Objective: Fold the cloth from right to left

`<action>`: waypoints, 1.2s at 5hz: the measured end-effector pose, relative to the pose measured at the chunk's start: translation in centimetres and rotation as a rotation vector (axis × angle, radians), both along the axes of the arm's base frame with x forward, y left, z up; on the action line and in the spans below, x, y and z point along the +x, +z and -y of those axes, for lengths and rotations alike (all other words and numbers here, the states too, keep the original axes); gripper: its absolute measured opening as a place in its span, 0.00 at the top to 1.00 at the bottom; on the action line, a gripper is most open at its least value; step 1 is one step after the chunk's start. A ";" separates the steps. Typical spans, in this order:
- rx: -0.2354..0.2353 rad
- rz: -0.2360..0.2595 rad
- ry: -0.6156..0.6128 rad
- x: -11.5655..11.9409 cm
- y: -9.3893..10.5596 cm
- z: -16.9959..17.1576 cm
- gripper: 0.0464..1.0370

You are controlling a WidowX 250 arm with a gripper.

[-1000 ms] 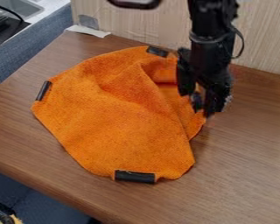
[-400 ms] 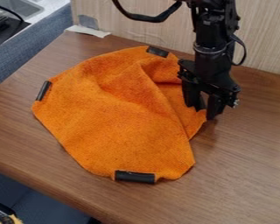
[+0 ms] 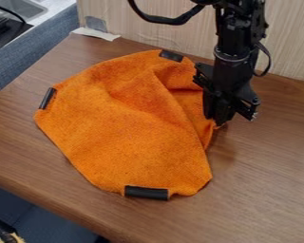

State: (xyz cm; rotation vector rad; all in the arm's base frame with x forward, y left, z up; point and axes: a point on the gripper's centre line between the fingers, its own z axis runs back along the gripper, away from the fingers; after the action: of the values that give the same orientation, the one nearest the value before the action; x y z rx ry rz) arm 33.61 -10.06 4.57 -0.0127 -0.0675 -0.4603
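Here, the tool (image 3: pixel 218 122) pinches the orange cloth (image 3: pixel 129 133) by its right edge, 3 black strips (image 3: pixel 146 192) showing.

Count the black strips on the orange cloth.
3: a far strip towards the wall, a left strip, and a near strip on the cloth's front edge. Others may hide under the folds or behind the gripper.

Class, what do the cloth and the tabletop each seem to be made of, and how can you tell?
Cloth: probably woven or knitted fabric, matt; its fine, speckled texture and soft folds suggest it.
Tabletop: wood or wood-look laminate, smooth with a slight sheen; streaky brown grain shows, but either could look so.
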 end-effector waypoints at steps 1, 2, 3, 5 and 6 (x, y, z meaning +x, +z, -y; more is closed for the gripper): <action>0.031 0.008 -0.036 -0.2 0.2 0.4 0.94; 0.052 0.009 -0.057 -0.4 0.4 0.5 0.99; 0.073 0.030 -0.088 -0.8 1.8 1.0 0.99; 0.043 0.130 -0.100 -0.8 7.4 0.6 0.99; 0.024 0.164 -0.029 -1.2 9.4 -3.0 0.99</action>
State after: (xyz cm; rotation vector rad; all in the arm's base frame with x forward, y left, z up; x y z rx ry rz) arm 32.38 -7.06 14.01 0.0479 -0.2230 -0.4904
